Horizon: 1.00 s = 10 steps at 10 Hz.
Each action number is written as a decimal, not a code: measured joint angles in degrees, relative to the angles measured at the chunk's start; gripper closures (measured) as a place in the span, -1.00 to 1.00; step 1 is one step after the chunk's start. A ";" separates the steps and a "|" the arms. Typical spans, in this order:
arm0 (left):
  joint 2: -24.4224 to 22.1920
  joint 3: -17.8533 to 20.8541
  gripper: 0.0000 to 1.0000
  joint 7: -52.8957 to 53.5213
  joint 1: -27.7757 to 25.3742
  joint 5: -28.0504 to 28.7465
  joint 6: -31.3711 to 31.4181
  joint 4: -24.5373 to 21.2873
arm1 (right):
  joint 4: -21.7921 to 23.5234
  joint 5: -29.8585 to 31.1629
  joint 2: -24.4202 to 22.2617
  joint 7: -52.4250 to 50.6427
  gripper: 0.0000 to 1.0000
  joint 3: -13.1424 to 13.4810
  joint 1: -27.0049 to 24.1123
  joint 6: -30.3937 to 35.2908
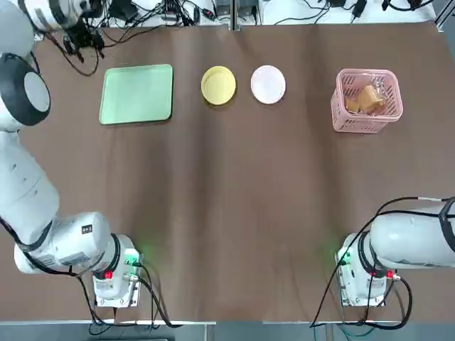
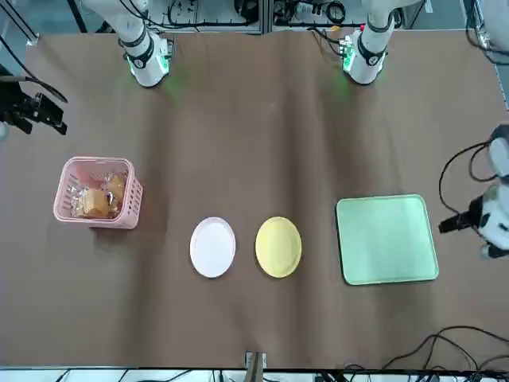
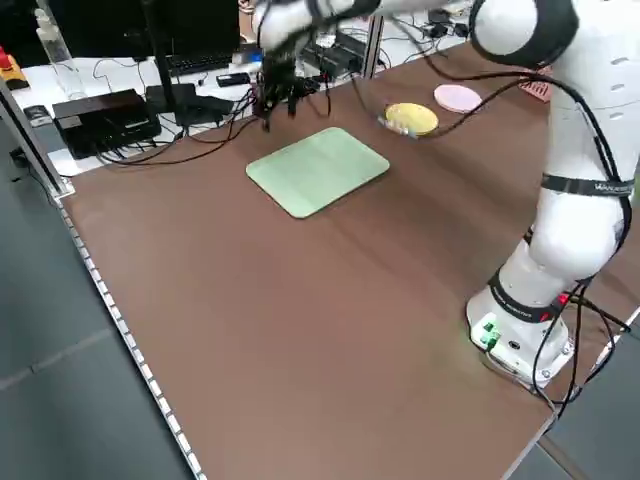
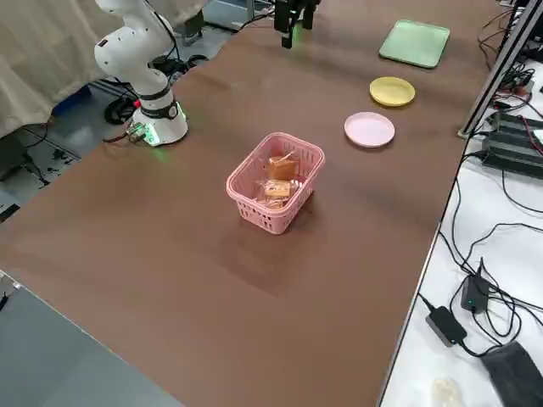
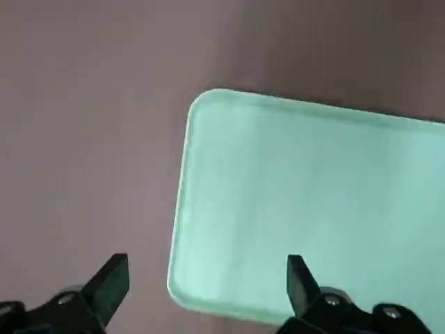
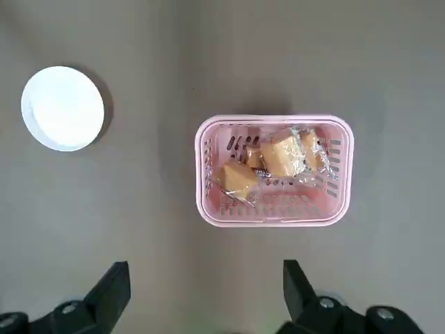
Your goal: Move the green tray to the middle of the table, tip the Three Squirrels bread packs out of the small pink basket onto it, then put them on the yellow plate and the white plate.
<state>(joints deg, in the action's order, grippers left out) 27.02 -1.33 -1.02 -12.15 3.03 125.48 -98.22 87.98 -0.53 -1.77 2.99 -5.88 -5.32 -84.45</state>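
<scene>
The green tray [image 1: 136, 94] lies flat at the far left of the table [image 1: 227, 213]. To its right come the yellow plate [image 1: 218, 85], the white plate [image 1: 268, 84], then the small pink basket [image 1: 366, 101], upright at the far right with the bread packs [image 1: 365, 99] inside. My left gripper [image 5: 208, 278] hangs open above the tray's [image 5: 313, 209] outer corner, touching nothing. My right gripper [image 6: 206, 285] is open and empty, high over the table short of the basket [image 6: 272, 170].
Cables and electronics [image 1: 163, 11] lie beyond the far edge, with a metal post [image 1: 232, 14] at its middle. The two arm bases [image 1: 114, 273] [image 1: 362, 273] stand at the near edge. Bare brown tabletop stretches between the bases and the row of objects.
</scene>
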 joint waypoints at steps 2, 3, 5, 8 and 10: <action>3.93 0.02 -1.00 1.70 -1.70 1.17 11.22 -5.49 | 0.00 0.00 0.00 0.00 -0.95 -0.01 0.00 0.00; 5.47 -0.01 -1.00 4.05 -3.76 1.30 16.18 -7.78 | 0.00 0.00 0.00 0.00 -0.95 0.00 0.00 0.00; 7.03 -0.19 -0.97 6.85 -6.77 1.31 18.44 -8.74 | 0.00 0.00 0.00 0.00 -0.95 0.00 0.00 0.00; 8.10 -0.91 -0.88 7.37 -7.05 1.32 19.69 -8.80 | 0.00 0.00 0.00 0.00 -0.95 0.01 0.00 0.00; 8.40 -1.24 -0.70 7.37 -6.52 1.32 19.79 -8.82 | 0.00 0.00 0.00 0.00 -0.95 0.01 0.00 0.00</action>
<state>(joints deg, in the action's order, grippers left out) 35.42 -2.56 6.35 -18.68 4.35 145.27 -107.04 87.97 -0.53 -1.77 2.99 -5.88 -5.32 -84.45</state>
